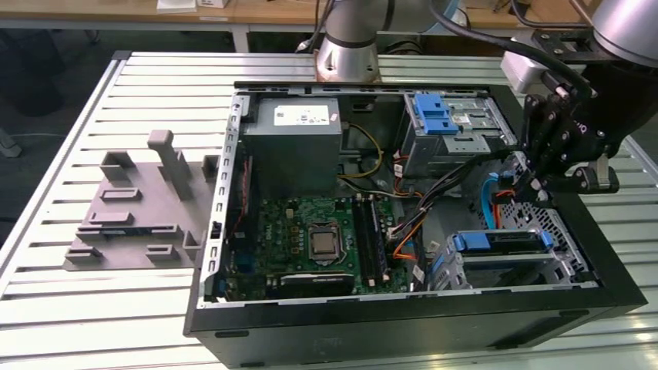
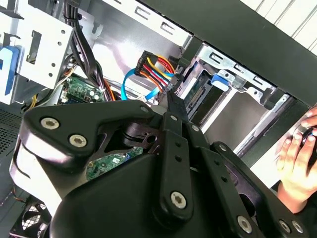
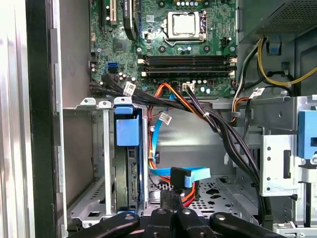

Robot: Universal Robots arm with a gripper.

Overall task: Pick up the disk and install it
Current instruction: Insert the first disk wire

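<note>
The disk sits in the drive cage at the front corner of the open computer case, on the exterior view's right, its blue bracket facing the motherboard. In the first wrist view the disk stands edge-on in the cage under its blue bracket. The second wrist view shows the disk slotted in its bay. My gripper hangs inside the case just above the cage. Its fingers are shut with nothing seen between them, and their tips are close to a blue cable connector.
Bundles of black, orange and blue cables run beside the gripper. The motherboard and a grey power supply box fill the case's left half. A blue latch tops the far bay. A grey fixture lies left of the case. A hand rests outside.
</note>
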